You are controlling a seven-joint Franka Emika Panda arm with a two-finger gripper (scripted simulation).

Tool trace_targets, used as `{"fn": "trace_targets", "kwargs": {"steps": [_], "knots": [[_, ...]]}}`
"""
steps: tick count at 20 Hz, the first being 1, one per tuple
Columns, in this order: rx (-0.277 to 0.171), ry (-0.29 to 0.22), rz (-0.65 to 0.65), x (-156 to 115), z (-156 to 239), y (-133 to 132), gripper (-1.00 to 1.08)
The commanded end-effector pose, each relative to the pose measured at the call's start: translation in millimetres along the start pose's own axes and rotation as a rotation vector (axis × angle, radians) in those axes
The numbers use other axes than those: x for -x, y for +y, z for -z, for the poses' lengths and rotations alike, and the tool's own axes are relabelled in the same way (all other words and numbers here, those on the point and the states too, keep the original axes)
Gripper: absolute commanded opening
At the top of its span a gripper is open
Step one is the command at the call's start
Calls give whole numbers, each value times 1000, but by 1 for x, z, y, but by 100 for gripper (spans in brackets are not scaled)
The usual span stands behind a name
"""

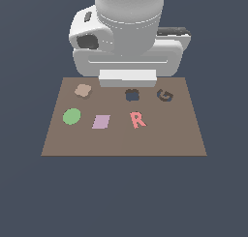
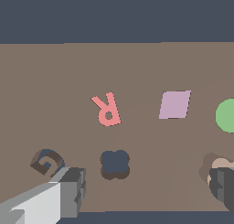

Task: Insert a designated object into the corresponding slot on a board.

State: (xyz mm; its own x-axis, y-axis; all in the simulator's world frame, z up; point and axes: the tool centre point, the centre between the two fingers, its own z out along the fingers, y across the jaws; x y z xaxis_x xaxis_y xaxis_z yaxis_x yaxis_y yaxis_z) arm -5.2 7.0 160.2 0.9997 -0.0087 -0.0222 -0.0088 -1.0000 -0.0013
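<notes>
Nearest in the wrist view: the grey two-finger gripper (image 2: 141,191), fingers spread wide, holding nothing, high above the large flat brown rectangular board (image 1: 160,139). One dark finger partly covers the small flat tan-beige lobed piece (image 2: 220,164); the other stands between the dark G-shaped cutout (image 2: 46,162) and the small dark navy lobed slot (image 2: 115,163). Judgement: still poised for descent, no grasp yet.

Piece: wavy outline, loose on the board's back row, toward the exterior view's left, well apart from the slot.

Farther: pink R (image 2: 107,109), lilac square (image 2: 174,104), green disc (image 2: 226,115).
</notes>
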Motion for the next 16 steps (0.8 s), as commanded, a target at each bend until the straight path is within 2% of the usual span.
{"fn": "trace_targets", "kwargs": {"steps": [1, 8, 16], "knots": [[0, 0, 0, 0, 0, 0, 100], [0, 2, -35, 5, -11, 17, 100], [1, 11, -161, 26, -52, 77, 100]]}}
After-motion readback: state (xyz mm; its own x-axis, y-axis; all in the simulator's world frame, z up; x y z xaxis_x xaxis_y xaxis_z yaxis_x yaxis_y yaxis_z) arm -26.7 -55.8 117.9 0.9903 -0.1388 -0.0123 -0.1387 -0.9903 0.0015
